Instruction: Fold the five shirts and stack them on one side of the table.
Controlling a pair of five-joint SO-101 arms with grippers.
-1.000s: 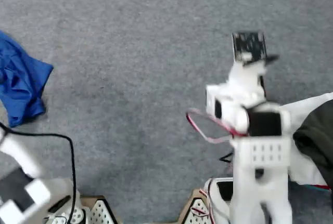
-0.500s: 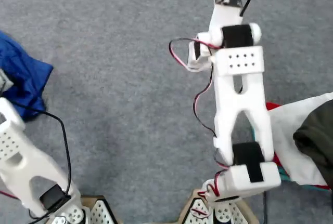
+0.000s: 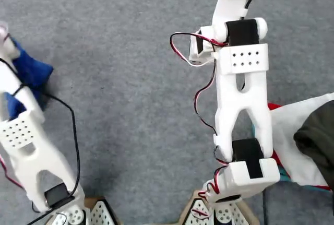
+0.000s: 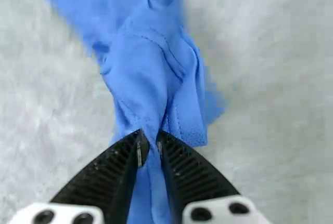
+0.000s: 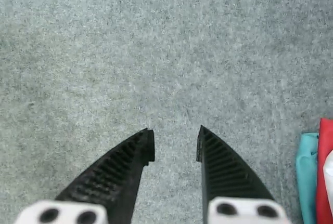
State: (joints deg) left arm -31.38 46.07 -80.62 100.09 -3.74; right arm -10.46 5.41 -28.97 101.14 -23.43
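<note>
Left tool (image 4: pixel 149 148) is clamping the blue shirt (image 4: pixel 151 73) between nearly touching jaws; right tool (image 5: pixel 175 143) is hovering above the desk (image 5: pixel 156 37), jaws slightly apart, empty.

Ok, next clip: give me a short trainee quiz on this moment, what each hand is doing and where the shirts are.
1. What does the left hand grip?
A. a red shirt
B. the blue shirt
C. nothing
2. True or false: the right hand is shut on a shirt.
3. Fill in: on the right side, the dark shirt lies on the ___ shirt.

Key: 1 B. 2 false, it is open over bare grey cover. 3 white shirt.
</note>
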